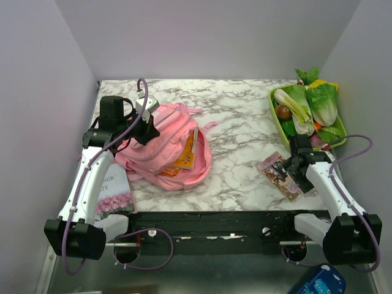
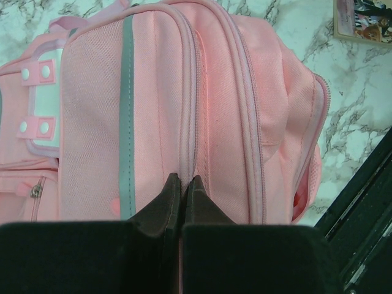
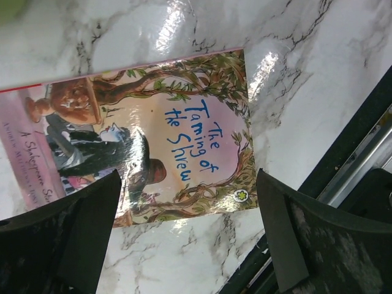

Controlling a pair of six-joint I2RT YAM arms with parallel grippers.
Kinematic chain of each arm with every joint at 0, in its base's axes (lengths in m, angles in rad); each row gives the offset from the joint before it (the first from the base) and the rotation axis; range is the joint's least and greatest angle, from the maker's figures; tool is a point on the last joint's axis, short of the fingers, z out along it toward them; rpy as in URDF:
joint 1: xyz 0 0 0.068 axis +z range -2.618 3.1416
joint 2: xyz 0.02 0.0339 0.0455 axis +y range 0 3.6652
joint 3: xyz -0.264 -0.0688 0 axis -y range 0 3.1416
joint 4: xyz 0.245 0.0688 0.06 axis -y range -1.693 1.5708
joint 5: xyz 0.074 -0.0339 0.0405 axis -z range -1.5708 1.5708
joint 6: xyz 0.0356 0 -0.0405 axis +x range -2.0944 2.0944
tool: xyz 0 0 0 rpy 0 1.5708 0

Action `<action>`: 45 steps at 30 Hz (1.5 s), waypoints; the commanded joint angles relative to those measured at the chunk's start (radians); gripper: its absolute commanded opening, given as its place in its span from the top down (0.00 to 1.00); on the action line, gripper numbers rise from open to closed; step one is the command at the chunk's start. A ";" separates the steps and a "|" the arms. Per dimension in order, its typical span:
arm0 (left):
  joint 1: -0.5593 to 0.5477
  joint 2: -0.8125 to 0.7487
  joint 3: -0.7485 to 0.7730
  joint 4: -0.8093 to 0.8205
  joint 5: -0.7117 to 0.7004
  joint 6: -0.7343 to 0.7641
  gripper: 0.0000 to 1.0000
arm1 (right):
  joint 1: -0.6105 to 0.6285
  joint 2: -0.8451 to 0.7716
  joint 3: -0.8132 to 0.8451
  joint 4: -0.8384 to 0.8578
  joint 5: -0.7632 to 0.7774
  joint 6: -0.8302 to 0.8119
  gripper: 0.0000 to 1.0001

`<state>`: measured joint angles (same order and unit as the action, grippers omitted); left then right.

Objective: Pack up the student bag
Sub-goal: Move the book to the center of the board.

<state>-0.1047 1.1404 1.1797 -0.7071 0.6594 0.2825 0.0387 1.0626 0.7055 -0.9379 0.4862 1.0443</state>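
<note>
The student bag [image 1: 164, 146] lies flat on the left half of the marble surface [image 1: 245, 116]. Its long axis runs from the far left corner towards the middle of the near edge. Its pink straps trail out on the side nearer the far edge. An open pocket faces the right edge and shows orange book covers [image 1: 184, 160]. The left fingers [image 2: 165, 205] are pressed tightly together, their tips against the bag's pink fabric between two zip lines. Whether they pinch any cloth cannot be told. The right fingers [image 3: 92, 214] are spread wide and hold nothing. They hang above a picture book [image 3: 153, 131] titled "The Taming of the Shrew", which lies flat near the surface's near right corner. Another book [image 1: 113, 191] lies at the near left corner.
</note>
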 commanded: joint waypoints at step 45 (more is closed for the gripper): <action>0.096 0.088 0.159 0.041 0.036 0.021 0.95 | 0.444 0.643 0.354 0.377 -0.399 -0.446 0.12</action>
<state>-0.0315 1.2449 1.2892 -0.7467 0.6865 0.2798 0.4660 1.6283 0.9707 -0.6155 0.1371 0.8375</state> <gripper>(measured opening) 0.051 0.882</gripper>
